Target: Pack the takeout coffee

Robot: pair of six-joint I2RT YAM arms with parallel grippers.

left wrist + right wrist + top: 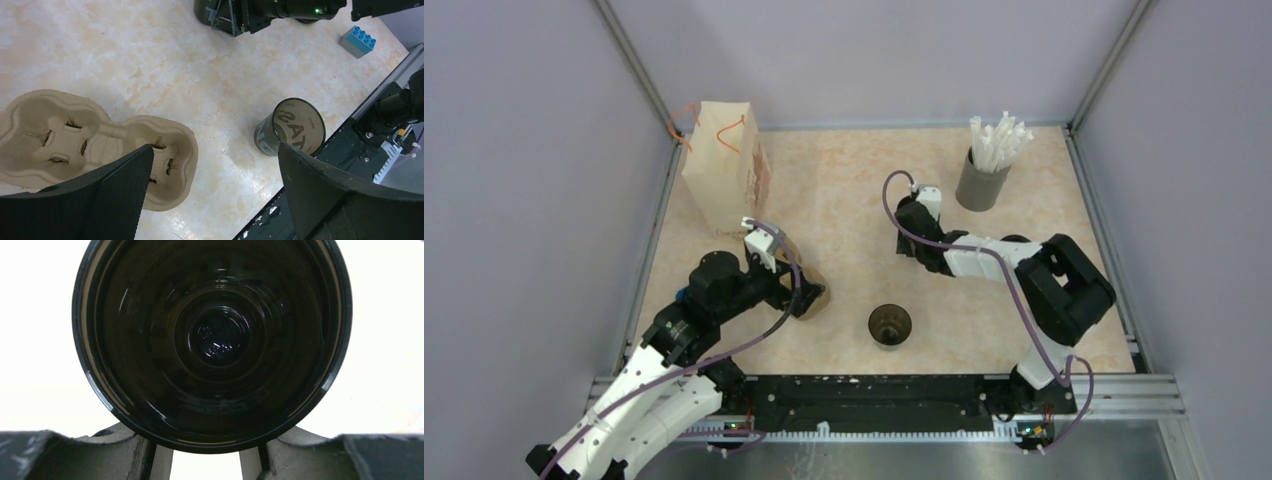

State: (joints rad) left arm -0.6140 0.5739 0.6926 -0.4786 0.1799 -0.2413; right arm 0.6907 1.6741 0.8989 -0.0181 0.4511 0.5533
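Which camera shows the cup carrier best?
Left wrist: the cup carrier lies close below, slots plain. In the top view the left arm covers most of it; the right wrist view shows none.

right wrist | dark cup fills view | lower rim held between gripper fingers

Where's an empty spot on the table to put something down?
The widest bare patch lies at the back, between the brown paper bag and the grey cup of white straws. Another lies in front, right of the dark plastic cup. Crowded: front-left, where the open left gripper hovers over the cardboard cup carrier.
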